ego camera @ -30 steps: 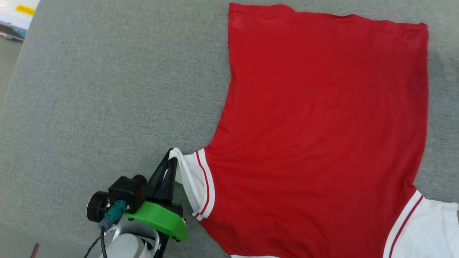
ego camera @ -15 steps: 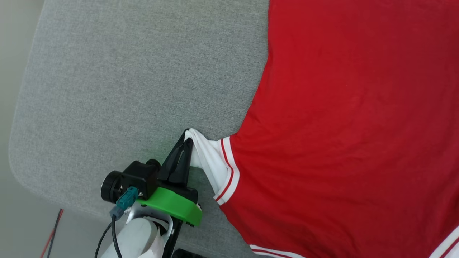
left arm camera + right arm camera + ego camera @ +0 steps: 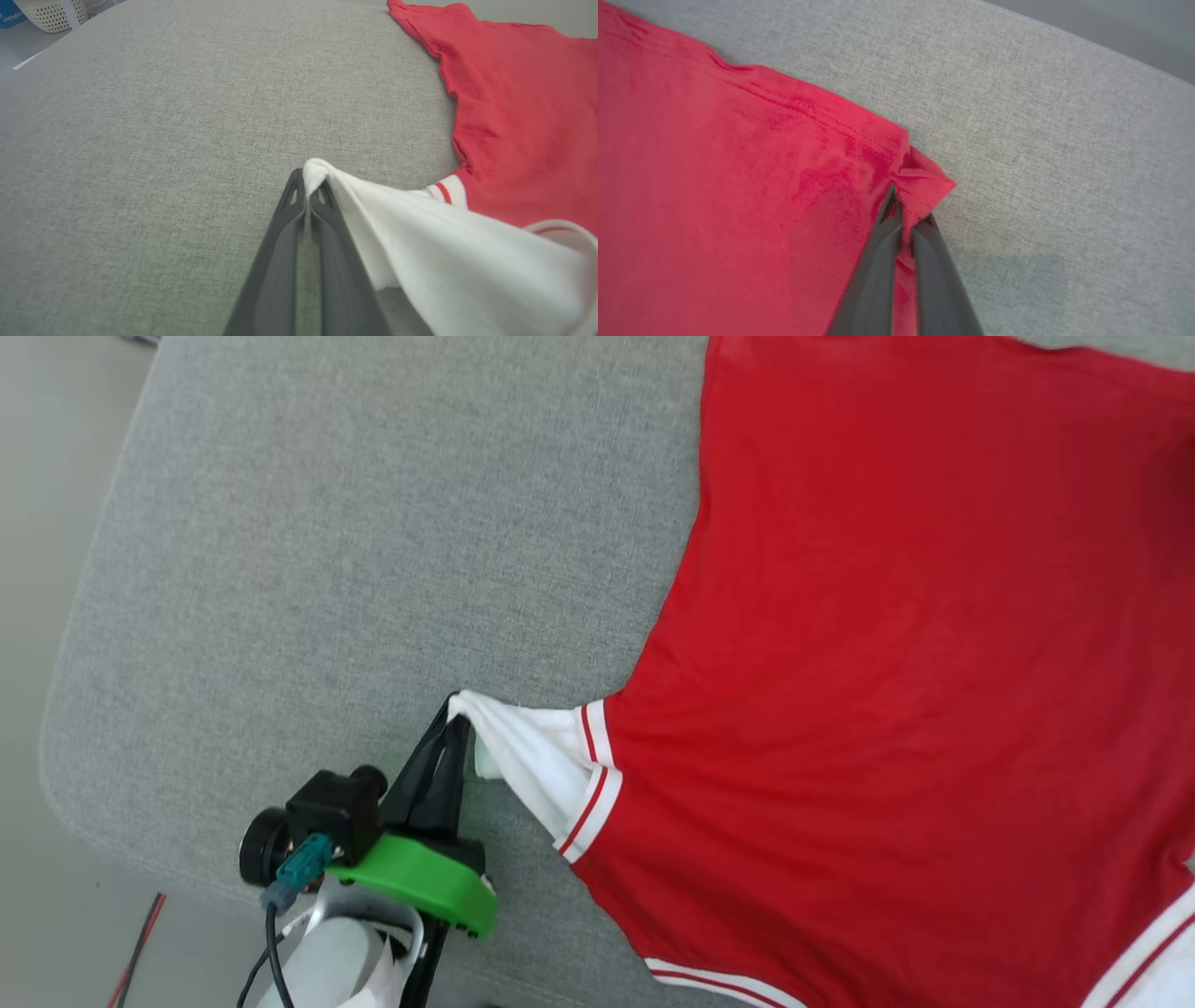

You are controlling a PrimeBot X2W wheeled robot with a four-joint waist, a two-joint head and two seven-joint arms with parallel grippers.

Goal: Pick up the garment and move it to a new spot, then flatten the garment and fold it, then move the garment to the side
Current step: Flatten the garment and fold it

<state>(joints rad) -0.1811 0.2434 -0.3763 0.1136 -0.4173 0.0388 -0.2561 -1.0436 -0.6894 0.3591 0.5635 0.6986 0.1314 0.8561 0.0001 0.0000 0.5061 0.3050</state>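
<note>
Now that the right gripper (image 3: 906, 211) has clamped a corner (image 3: 924, 184) of the garment (image 3: 738, 196) at its tips, with the left gripper (image 3: 308, 186) pinching the sleeve (image 3: 420, 233), 2-point stretching may begin.

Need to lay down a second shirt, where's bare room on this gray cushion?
Free: the gray cushion between its left edge and the garment, beyond the left pincer holding the white sleeve. Crowded: the right part, covered by the garment, with the right pincer shut on its red corner.
</note>
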